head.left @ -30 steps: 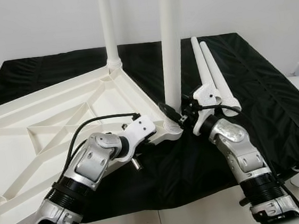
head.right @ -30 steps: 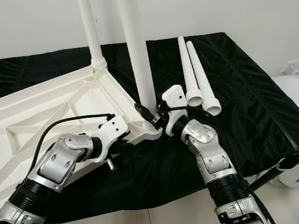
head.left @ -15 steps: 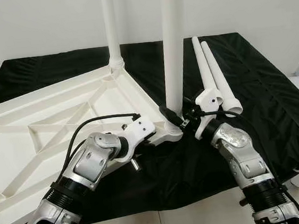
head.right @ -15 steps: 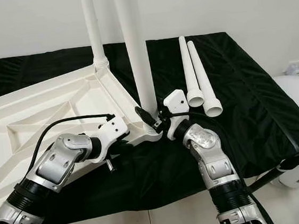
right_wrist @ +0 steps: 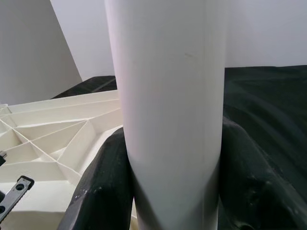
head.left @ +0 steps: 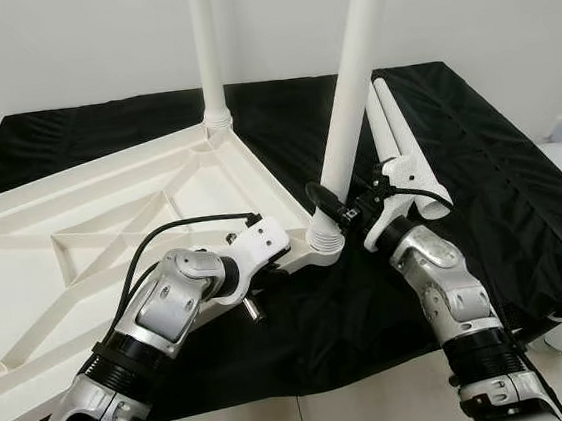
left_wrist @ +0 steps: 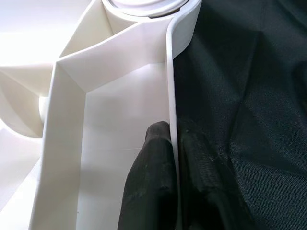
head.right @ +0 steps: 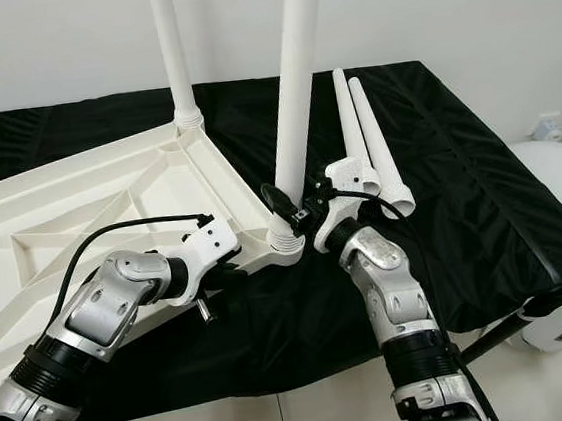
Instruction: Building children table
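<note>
On the black cloth (head.left: 499,178) lies the white tabletop (head.left: 83,241), underside up, its ribs exposed; it fills the 9 o'clock half of the head views and overhangs the cloth's near edge.

Legs:
- One leg (head.left: 206,47) stands upright in the far corner socket, at 11 o'clock from the tabletop's near corner.
- A second leg (head.left: 353,82) sits with its base in the near corner socket (head.left: 322,241) and is tilted, its top leaning toward 1 o'clock.
- Two spare legs (head.left: 400,148) lie side by side on the cloth, touching each other, at 3 o'clock from the tilted leg, wide ends nearest the robot.

Right gripper (head.left: 336,208): positioned at the lower part of the tilted leg, just above the socket. In the right wrist view both fingers (right_wrist: 103,187) press against the leg on opposite sides, clamping it.

Left gripper (left_wrist: 175,172): positioned at the tabletop's near edge, at 9 o'clock from the near socket. In the left wrist view the thin rim wall (left_wrist: 171,96) passes between the two fingers, one finger (left_wrist: 148,177) inside the frame and the other on the cloth side, pinching the rim.
</note>
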